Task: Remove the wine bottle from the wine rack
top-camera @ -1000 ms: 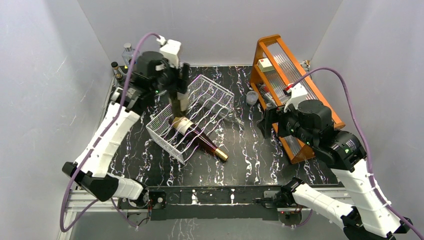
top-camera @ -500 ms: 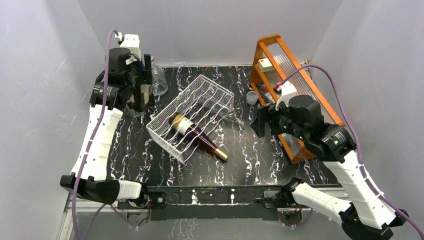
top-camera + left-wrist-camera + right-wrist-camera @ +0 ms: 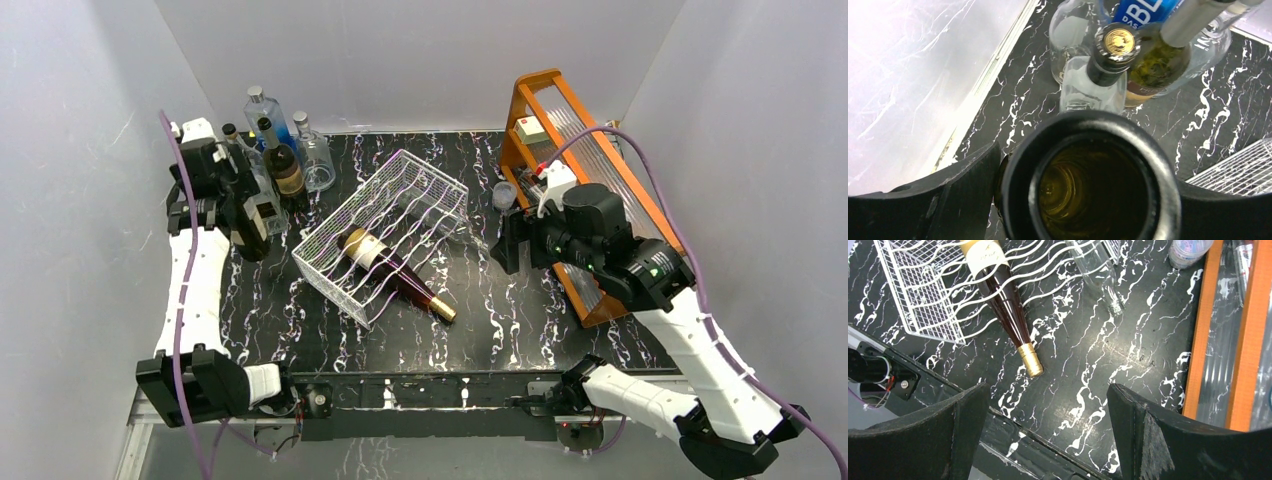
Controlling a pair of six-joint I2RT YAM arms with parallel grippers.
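The wine bottle [image 3: 385, 265] lies on its side in the wine rack [image 3: 322, 260]. Its cream-labelled body sits among the wavy cradle wires. Its neck sticks out through the rack's near right side, and the gold capsule [image 3: 1030, 360] lies on the black marbled table [image 3: 520, 330] just outside the rack. A clear empty bottle [image 3: 1095, 270] also lies in the rack, with its neck poking out on the right.

To the right of the rack, the right gripper [image 3: 1045, 435] hangs above the table with its fingers spread wide and nothing between them. Neither finger touches the rack or either bottle. Beyond it, farther right of the rack, stands an orange wooden frame [image 3: 520, 100], and a small lidded cup [image 3: 503, 193] sits between the frame and the rack.

To the left of the rack, well apart from it, the left gripper [image 3: 225, 187] is clamped on a dark glass bottle [image 3: 1088, 175]. This bottle's open mouth faces the wrist camera and fills the space between the fingers. Just past it, at the rack's far left, stands a cluster of upright bottles [image 3: 300, 150]. One of them is a square clear bottle with a gold cap [image 3: 1118, 42].
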